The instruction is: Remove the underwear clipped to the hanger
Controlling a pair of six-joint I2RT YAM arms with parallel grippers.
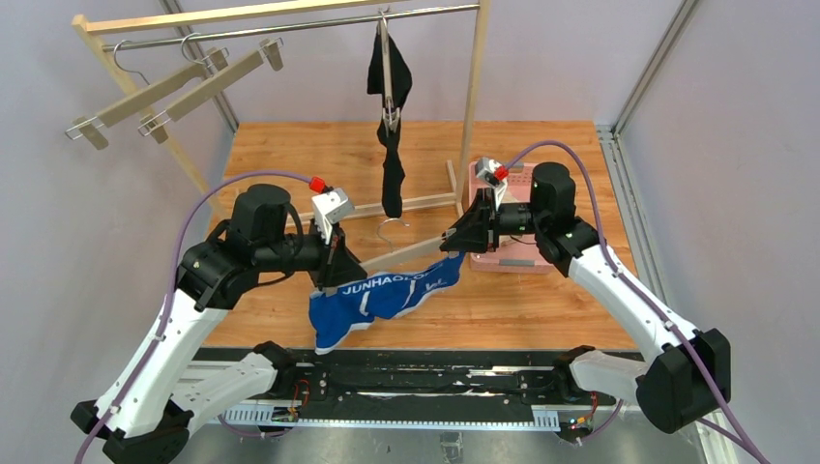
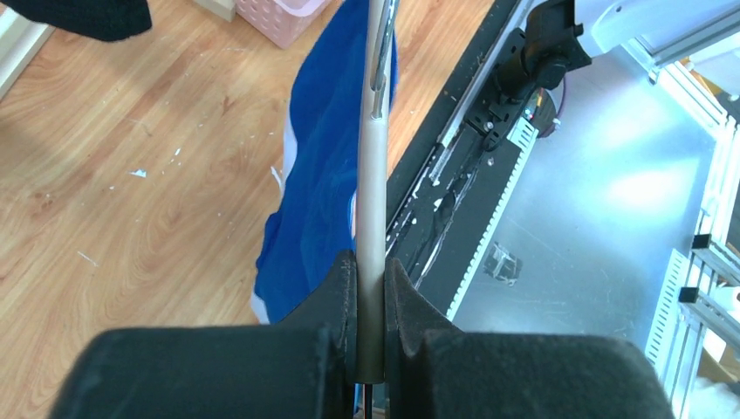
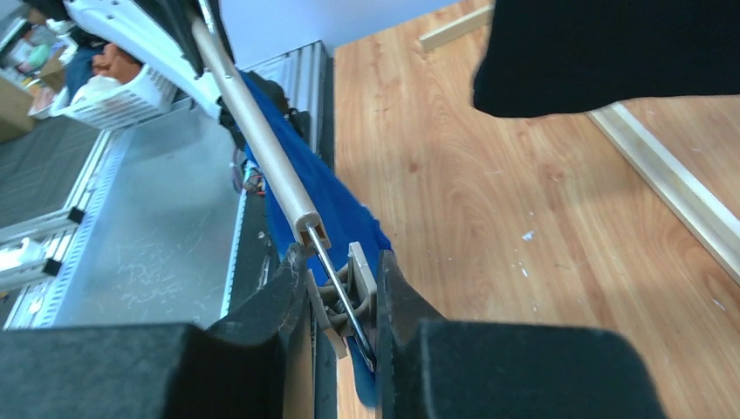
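Note:
The bright blue underwear (image 1: 387, 295) with white lettering hangs from a wooden hanger (image 1: 411, 253) held level between my two arms above the floor. My left gripper (image 2: 371, 271) is shut on the hanger's bar (image 2: 373, 201), with the blue cloth (image 2: 323, 175) draped toward my right gripper. My right gripper (image 3: 340, 279) is shut on the hanger clip (image 3: 359, 275) at the bar's other end, one pad on each paddle; blue cloth (image 3: 340, 209) still sits in the clip. The black underwear (image 1: 391, 164) hangs clipped to another hanger on the rack. No cream-beige underwear is in view.
A wooden rack (image 1: 474, 87) with a metal rail stands at the back; two bare clip hangers (image 1: 174, 92) hang at its left end. A pink basket (image 1: 512, 256) sits on the floor under my right arm. The black frame rail (image 1: 406, 382) runs along the near edge.

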